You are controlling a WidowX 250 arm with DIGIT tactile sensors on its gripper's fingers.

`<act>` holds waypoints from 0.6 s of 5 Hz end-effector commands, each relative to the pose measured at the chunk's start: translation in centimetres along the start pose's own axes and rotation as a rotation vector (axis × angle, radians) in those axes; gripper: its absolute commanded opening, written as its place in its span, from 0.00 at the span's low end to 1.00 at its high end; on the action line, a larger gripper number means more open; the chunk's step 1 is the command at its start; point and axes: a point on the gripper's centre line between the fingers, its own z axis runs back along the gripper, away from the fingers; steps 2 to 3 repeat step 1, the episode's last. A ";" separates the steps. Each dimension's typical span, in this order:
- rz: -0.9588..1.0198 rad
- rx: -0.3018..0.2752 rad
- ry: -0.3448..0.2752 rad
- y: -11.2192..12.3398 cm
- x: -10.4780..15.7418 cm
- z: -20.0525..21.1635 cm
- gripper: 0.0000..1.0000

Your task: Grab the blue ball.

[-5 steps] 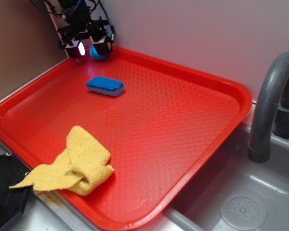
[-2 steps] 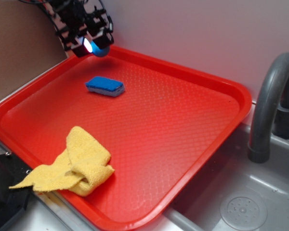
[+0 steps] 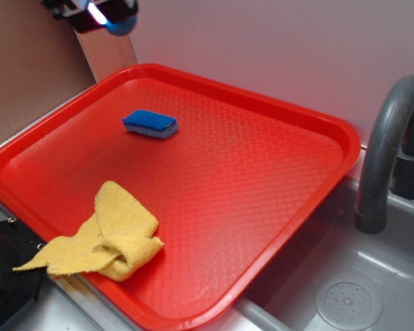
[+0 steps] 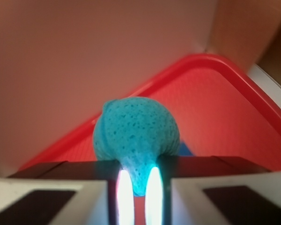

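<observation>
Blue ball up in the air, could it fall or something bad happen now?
Maybe. The gripper pinches only a squeezed bit at one end of the blue ball; most of it bulges out past the fingertips, so it could slip free. It hangs high above the red tray, so a dropped ball might bounce or roll off toward the sink.

Your gripper (image 3: pixel 105 15): sits at the top left edge of the exterior view, mostly cropped by the frame, raised well above the surface below. Black body, one lit spot glowing on its underside. In the wrist view the gripper (image 4: pixel 136 187) has its two fingers drawn close together, their inner faces glowing white, pinching the lower part of the blue ball (image 4: pixel 136 133). Arm above: out of frame.
</observation>
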 end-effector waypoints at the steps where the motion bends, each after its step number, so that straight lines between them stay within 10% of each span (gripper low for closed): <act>1: -0.130 -0.149 0.161 -0.4 0.3 3.7 0.00; 3: -0.130 -0.149 0.161 -0.4 0.3 3.7 0.00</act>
